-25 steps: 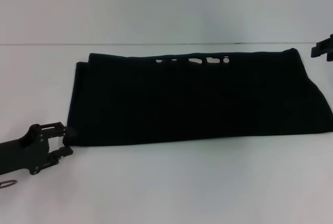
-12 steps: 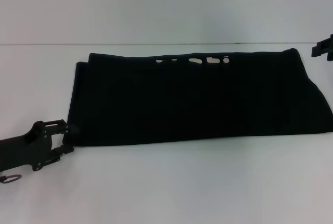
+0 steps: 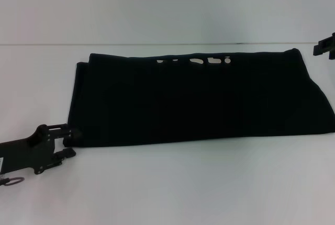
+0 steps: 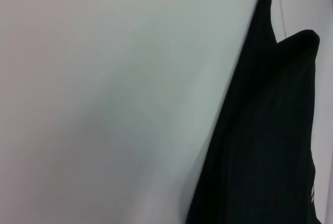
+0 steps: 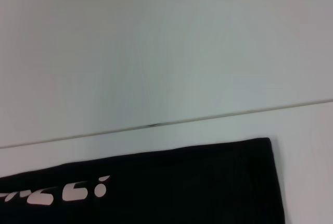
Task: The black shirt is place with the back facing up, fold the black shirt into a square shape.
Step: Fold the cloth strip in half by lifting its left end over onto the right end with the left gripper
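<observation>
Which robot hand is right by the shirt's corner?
The left gripper, beside the folded black fabric shirt's near left corner. The right gripper sits apart at its far right.

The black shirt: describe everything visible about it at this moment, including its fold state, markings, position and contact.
The black shirt is plain, soft-looking dark fabric, already folded into a long horizontal band lying flat on the white table. Layered edges show at its left end. Pale lettering peeks out along the far edge, only partly visible. Its right end widens toward the table's right side. The left gripper sits at the near-left corner, its fingers at the fabric edge; a grasp cannot be confirmed. The right gripper stays off beyond the far-right corner, apart from it.
</observation>
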Tool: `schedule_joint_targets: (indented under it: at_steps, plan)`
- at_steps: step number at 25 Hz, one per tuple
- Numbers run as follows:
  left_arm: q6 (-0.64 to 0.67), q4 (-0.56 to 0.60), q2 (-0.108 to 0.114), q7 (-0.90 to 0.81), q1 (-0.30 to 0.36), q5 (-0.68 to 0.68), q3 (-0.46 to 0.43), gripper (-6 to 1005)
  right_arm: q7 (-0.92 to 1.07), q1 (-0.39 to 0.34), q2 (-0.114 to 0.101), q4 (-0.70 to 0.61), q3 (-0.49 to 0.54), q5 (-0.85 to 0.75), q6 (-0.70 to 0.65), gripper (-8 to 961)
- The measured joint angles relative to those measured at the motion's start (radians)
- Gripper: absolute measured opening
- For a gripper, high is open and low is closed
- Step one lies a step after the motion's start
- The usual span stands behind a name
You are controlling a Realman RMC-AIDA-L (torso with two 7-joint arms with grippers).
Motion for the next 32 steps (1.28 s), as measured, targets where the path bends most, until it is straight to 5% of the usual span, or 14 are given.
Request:
schedule_joint_targets:
  at_steps: [13, 22, 32]
  plan:
    - [-0.100, -0.091, -0.007, 0.010, -0.076, -0.001, 0.022, 554, 0.000, 0.000, 0.002, -0.003, 0.000, 0.000, 0.001, 467]
    - [-0.148, -0.097, -0.039, 0.038, -0.136, -0.010, 0.023, 554, -0.002, 0.004, 0.003, -0.005, 0.000, 0.000, 0.002, 468]
    - [-0.163, -0.087, -0.036, 0.030, -0.111, -0.039, 0.006, 540, -0.002, 0.004, 0.003, -0.007, 0.004, 0.002, 0.002, 468]
